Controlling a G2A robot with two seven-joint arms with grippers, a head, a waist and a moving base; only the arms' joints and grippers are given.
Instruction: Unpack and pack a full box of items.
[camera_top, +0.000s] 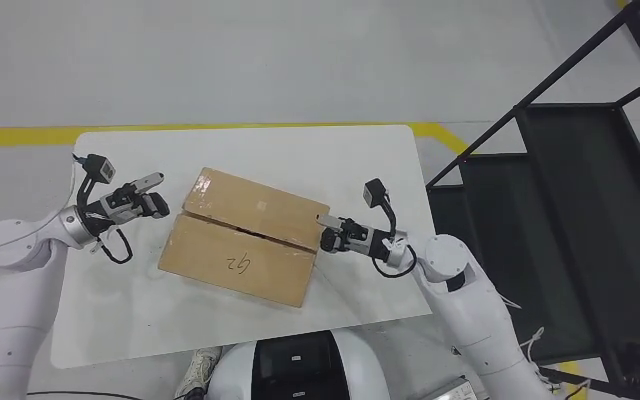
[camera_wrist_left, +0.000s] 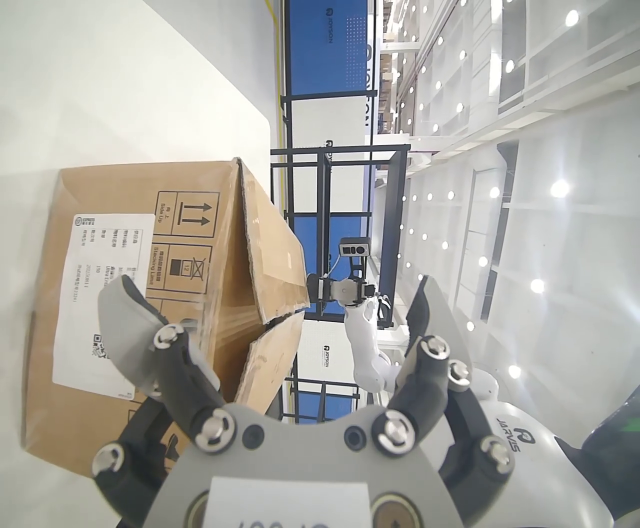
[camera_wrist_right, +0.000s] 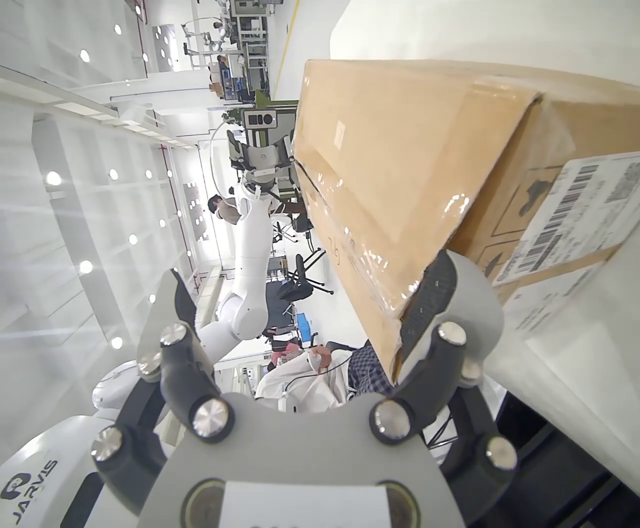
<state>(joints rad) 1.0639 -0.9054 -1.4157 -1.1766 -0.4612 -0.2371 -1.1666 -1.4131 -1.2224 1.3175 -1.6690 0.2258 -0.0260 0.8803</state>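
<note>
Both with fingers apart, left gripper (camera_top: 157, 192) and right gripper (camera_top: 325, 231) flank opposite ends of the box (camera_top: 245, 235)

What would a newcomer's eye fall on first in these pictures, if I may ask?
First, the big brown cardboard box in the middle of the white table, its top flaps parting at one end. Then the two open end effectors flanking it: the left end effector faces the parting flaps, and the right end effector sits at the opposite end, close to the box's top edge.
</note>
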